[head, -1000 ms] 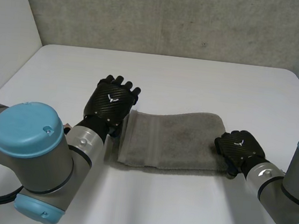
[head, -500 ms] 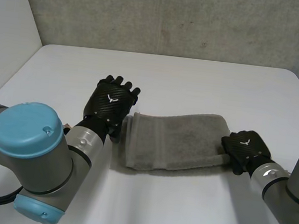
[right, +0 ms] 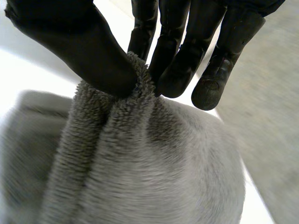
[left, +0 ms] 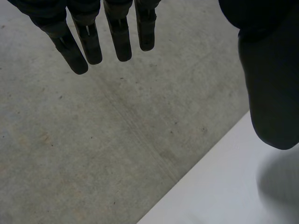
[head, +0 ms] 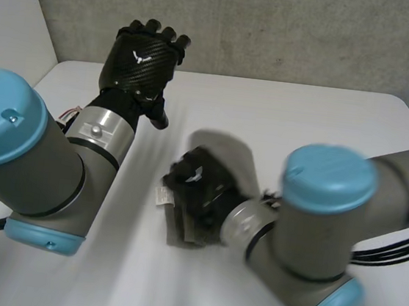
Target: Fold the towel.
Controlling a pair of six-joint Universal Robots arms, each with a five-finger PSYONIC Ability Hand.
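Right wrist view: an edge of the towel [right: 140, 177] is pinched against the thumb of the right hand [right: 88, 51], presumably for folding over; the towel is bunched near the middle of the desk [head: 326, 122]; the left hand [head: 143, 57] is raised clear, fingers straight, empty.

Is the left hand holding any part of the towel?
No: the left hand has straight fingers with nothing between them and the thumb, while the towel is pinched by the right hand.
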